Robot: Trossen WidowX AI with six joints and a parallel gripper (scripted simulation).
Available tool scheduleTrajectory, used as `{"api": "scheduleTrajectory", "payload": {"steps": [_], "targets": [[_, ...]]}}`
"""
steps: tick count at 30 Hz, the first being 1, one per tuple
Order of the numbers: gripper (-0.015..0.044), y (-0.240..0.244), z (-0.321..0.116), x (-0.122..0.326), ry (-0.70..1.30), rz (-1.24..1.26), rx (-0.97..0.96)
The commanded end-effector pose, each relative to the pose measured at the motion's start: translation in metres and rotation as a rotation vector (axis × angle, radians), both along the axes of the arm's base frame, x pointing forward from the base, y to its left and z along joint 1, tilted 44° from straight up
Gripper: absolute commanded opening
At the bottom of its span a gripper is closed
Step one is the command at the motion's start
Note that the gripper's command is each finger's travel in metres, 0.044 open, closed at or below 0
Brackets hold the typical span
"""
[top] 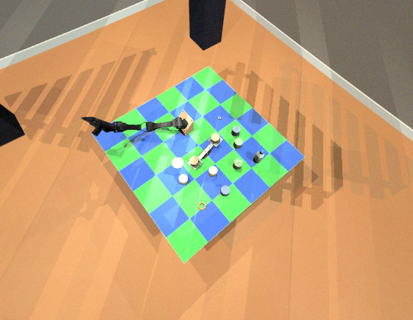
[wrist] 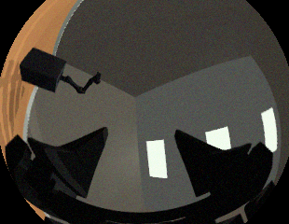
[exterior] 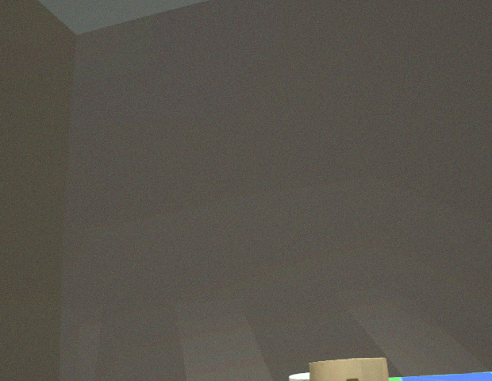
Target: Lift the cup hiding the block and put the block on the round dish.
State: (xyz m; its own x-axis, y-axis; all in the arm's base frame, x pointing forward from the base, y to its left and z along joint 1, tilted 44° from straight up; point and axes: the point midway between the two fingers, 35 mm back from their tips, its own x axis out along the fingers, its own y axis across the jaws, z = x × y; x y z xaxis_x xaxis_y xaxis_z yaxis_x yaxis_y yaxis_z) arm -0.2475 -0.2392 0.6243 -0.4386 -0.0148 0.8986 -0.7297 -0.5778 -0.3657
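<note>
Arm outstretched; tool [top: 85, 119] [wrist: 143, 133] raised, fingers wide apart.

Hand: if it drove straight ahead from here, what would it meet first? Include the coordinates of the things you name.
Probably the room's walls [top: 34, 31] [exterior: 259, 163] [wrist: 118, 112], near their corner; the wrist view shows nothing nearer between the hand's [top: 88, 125] [wrist: 141, 132] fingertips, though depth is unclear.

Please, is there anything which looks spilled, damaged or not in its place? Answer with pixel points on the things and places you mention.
I see no spill or damage. Two things look odd: the open gripper [top: 88, 125] [wrist: 143, 133] points away from the balance [top: 205, 151], and the exterior view shows mostly wall [top: 341, 37] [exterior: 238, 163] [wrist: 210, 98], so it hardly shows the work.
</note>
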Motion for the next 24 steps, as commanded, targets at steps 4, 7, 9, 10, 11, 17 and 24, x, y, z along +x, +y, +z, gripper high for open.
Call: {"api": "scheduleTrajectory", "payload": {"steps": [4,7,9,10,11,17,24], "targets": [[0.0440,0.017,0.012,0.020,0.064,0.004,-0.038],[0.0440,0.038,0.024,0.044,0.140,0.005,-0.086],[0.0440,0.053,0.031,0.061,0.190,0.004,-0.118],[0.0440,0.060,0.034,0.069,0.216,0.003,-0.134],[0.0440,0.068,0.037,0.077,0.241,0.002,-0.150],[0.0440,0.114,0.048,0.125,0.389,-0.012,-0.250],[0.0440,0.167,0.047,0.175,0.548,-0.032,-0.370]]}}
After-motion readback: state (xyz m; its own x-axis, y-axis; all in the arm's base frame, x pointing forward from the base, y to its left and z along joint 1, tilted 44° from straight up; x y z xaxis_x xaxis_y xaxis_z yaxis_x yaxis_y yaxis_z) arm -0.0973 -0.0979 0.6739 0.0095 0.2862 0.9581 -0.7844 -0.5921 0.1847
